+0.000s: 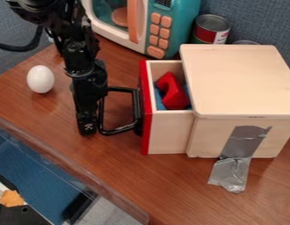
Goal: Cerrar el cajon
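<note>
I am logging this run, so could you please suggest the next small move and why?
Probably ease the claw toward the wooden cabinet, pushing the black handle: the claw hangs at the handle's outer side, and the drawer stands open.

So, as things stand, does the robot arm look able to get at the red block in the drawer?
Probably yes, from above: the drawer is partly open and the red block looks uncovered, but the gripper must first rise over the red front.
</note>
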